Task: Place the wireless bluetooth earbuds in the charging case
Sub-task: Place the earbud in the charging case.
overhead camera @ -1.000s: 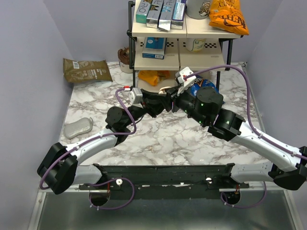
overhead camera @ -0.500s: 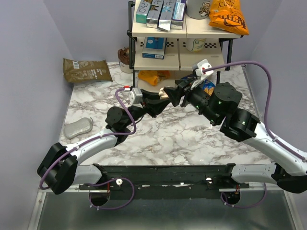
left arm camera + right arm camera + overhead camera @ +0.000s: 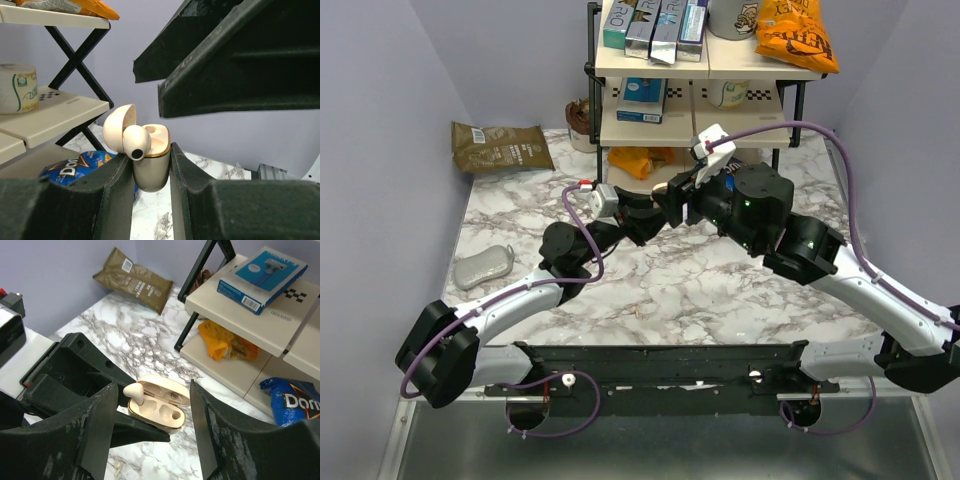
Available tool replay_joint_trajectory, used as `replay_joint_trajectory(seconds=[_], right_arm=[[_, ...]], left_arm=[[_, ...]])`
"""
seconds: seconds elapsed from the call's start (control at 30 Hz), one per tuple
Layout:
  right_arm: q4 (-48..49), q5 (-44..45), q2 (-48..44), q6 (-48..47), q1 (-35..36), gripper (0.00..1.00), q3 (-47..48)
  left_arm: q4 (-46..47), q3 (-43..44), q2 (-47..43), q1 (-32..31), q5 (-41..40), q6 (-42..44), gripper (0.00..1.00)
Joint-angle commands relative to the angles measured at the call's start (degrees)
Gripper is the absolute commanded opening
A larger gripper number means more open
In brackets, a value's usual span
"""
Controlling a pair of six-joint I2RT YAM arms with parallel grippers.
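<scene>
My left gripper is shut on the pale beige charging case and holds it above the table with its lid open. One cream earbud stands tilted in the case's left slot, sticking out; it also shows in the right wrist view. The other slot is empty. My right gripper is open and empty, its fingers either side of the case, just above it. A second cream earbud lies on the marble below. In the top view both grippers meet at the case. No black earbuds show.
A shelf rack stands right behind the grippers, with a blue chip bag and an orange packet under it and a blue box on its shelf. A brown bag lies far left, a grey pouch near left.
My right gripper pulled back to the right half a second ago and has now come back left over the case. The left gripper holds the case in the same place.
</scene>
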Motion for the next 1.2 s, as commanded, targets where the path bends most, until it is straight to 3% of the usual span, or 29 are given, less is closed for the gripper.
replay_joint_trajectory(seconds=[0.0,0.47,1.17], right_arm=[[-3.4,-0.9,1.1,-0.8,0.2,0.69,2.5],[-4.1,5.2,3.7,-0.7,0.2,0.7,2.9],[-4.1,7.3,0.3,0.1,0.2,0.7,-0.6]], left_arm=[[0.0,-0.2,-1.6,-0.1,-1.1,1.4,0.0],[0.7,-0.4,-1.9,-0.1,-0.7,1.0,0.0],[0.7,-0.5,-2.8,-0.1,-1.0,1.6,0.0]])
